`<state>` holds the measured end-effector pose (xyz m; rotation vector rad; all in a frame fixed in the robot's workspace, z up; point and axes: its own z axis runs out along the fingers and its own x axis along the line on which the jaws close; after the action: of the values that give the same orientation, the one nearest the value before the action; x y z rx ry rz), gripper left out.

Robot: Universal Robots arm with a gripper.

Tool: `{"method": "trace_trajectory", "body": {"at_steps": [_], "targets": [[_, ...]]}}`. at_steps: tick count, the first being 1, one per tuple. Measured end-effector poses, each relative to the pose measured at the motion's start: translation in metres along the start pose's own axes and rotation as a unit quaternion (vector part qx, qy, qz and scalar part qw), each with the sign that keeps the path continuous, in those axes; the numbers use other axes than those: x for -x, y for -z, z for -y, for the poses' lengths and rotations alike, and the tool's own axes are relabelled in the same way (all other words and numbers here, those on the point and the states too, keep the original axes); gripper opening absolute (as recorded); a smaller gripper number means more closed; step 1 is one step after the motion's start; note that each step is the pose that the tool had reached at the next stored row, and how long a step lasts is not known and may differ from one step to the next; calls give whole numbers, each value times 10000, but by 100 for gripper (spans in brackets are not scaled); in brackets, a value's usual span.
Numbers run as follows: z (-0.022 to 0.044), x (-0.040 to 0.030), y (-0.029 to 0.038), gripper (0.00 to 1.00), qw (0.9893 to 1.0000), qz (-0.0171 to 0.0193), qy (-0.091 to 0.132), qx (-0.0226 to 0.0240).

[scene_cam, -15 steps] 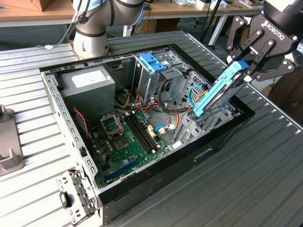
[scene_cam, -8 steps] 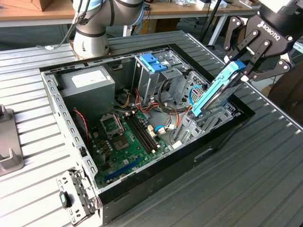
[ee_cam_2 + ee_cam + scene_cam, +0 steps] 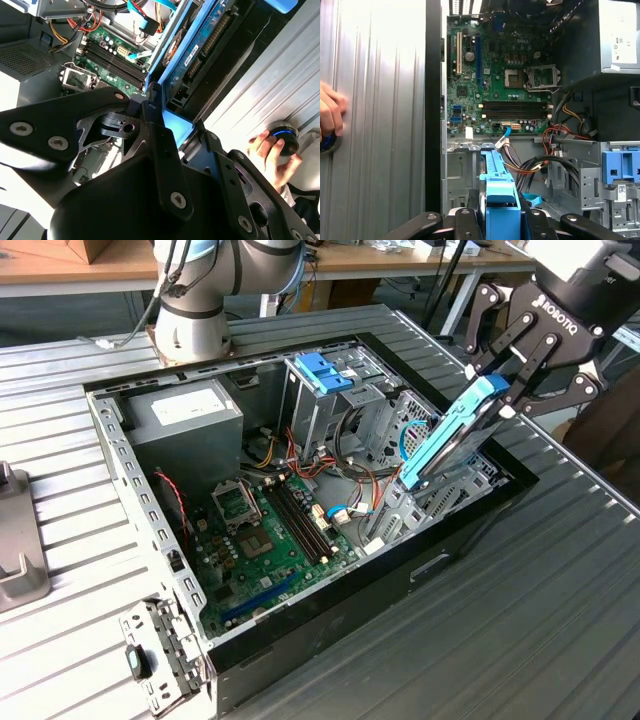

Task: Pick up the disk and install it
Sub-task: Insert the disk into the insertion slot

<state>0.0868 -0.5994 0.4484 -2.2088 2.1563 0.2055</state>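
My gripper point(image 3: 503, 388) hangs over the open computer case point(image 3: 128, 472) at the exterior view's right, shut on the upper end of the disk point(image 3: 447, 440). The disk, a dark drive in a light-blue carrier, stands steeply tilted. Its lower end reaches down into the metal bay point(image 3: 405, 508) at that side of the case. In the second wrist view the black fingers point(image 3: 150, 107) clamp the blue carrier edge of the disk point(image 3: 176, 126). In the first wrist view the disk point(image 3: 499, 197) runs edge-on from the gripper point(image 3: 501, 221) toward the green motherboard point(image 3: 500, 85).
A tall drive cage with a blue-handled carrier point(image 3: 324, 371) stands mid-case, beside loose red and black cables point(image 3: 345, 475). The power supply point(image 3: 188, 412) fills the far corner. A person's hand point(image 3: 269, 156) rests on a round blue-ringed device point(image 3: 283, 138) on the ribbed table point(image 3: 540, 620).
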Motion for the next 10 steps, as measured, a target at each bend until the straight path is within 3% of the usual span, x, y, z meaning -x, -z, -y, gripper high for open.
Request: {"method": "trace_trajectory", "body": {"at_steps": [10], "targets": [[8, -18, -136, 37, 10000, -8, -1, 0]]}}
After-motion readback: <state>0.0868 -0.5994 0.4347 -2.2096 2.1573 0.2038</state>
